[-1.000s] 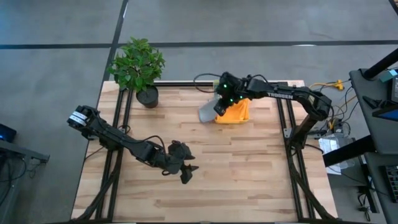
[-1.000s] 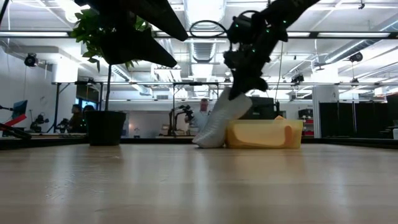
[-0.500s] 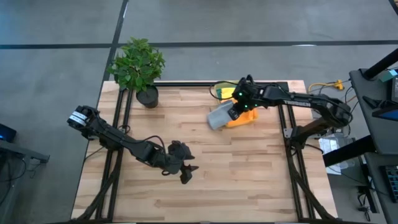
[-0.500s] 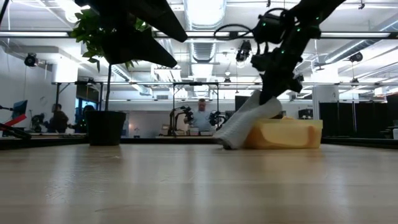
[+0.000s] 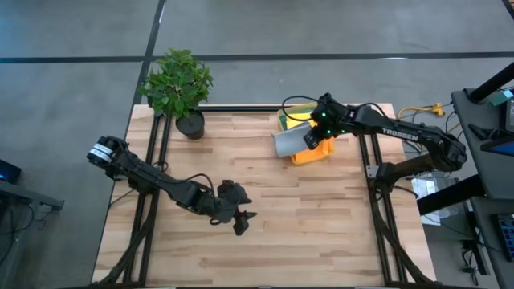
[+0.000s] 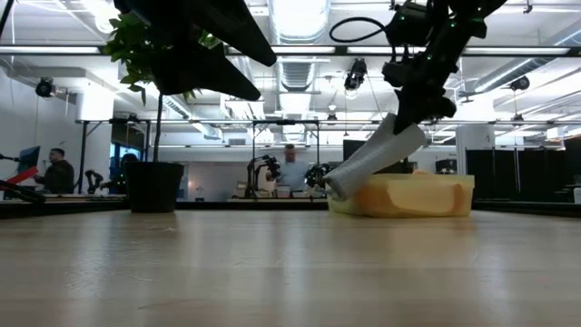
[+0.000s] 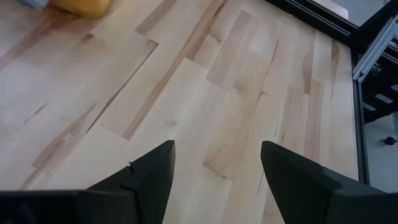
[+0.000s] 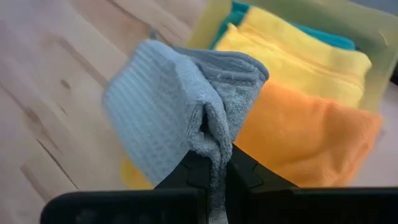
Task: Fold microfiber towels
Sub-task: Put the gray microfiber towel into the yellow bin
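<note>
White "TROSSEN" lettering along the right arm, high view; no other legible text

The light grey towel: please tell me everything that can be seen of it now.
The light grey towel is soft cloth with a fine waffle texture, bunched into loose folds. The right end effector is shut on one pinched edge and holds it lifted; in the low view it hangs slanted above the yellow bin, clear of the table. The orange towel lies just to the right of it in the bin.
</note>
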Robot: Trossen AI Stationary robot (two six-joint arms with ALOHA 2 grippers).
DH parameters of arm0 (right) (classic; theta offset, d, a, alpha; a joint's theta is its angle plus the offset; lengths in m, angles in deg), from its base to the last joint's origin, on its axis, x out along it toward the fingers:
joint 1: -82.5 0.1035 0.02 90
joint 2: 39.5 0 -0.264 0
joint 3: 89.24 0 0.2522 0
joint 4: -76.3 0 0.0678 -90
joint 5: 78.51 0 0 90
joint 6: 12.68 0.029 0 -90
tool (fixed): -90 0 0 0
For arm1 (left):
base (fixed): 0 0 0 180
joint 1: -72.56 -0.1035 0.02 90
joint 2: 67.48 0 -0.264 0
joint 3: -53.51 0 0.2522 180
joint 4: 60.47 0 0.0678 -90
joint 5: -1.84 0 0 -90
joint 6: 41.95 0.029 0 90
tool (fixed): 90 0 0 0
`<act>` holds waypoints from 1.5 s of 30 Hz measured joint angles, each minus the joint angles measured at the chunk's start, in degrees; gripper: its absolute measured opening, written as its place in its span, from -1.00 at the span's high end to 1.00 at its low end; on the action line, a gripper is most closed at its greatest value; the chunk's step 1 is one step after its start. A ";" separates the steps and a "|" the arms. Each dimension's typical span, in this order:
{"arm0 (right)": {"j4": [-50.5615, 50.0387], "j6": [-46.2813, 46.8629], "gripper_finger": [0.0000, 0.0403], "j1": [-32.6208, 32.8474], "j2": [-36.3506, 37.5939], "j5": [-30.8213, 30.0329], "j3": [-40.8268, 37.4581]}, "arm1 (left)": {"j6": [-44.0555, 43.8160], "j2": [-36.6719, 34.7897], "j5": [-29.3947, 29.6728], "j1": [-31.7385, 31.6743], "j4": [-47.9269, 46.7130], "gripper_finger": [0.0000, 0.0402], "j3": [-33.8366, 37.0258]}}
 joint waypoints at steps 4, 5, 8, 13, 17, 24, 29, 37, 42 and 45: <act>-1.60 -1.99 0.94 -0.71 -0.01 -0.04 0.06 | 0.00 0.00 0.00 -0.07 0.00 -0.13 0.00; -2.31 -2.54 0.94 -0.92 -0.01 -0.03 0.06 | -0.01 0.00 0.00 -0.07 0.00 -0.13 0.00; -4.71 -3.78 0.94 -1.58 -0.01 -0.79 0.43 | -0.13 0.00 0.00 -0.07 0.02 -0.13 0.00; -8.21 -4.40 0.94 -2.67 0.00 -3.50 1.75 | -0.15 0.00 0.00 -0.17 0.01 -0.13 0.00; -12.63 -4.02 0.94 -3.35 0.03 -7.51 3.34 | -0.11 0.00 0.82 -0.31 0.00 -0.13 0.00; -18.01 -7.67 0.94 -3.87 0.03 -14.34 6.68 | -0.07 0.00 2.39 -1.62 0.00 -0.13 0.11; -20.00 -10.48 0.94 -5.55 0.03 -15.17 8.34 | -0.04 0.00 2.40 -2.67 0.09 -0.13 0.40; -21.86 -15.79 0.94 -9.10 -1.91 -10.88 5.55 | -0.14 0.00 2.38 -2.89 0.60 -0.13 1.23; -20.17 -17.12 0.94 -9.14 -7.05 -10.49 3.82 | -0.50 0.00 1.53 -2.89 0.60 -0.13 1.88; -18.41 -17.80 0.94 -9.28 -10.12 -11.09 3.78 | -0.57 0.00 -0.43 -2.90 0.61 -0.13 1.92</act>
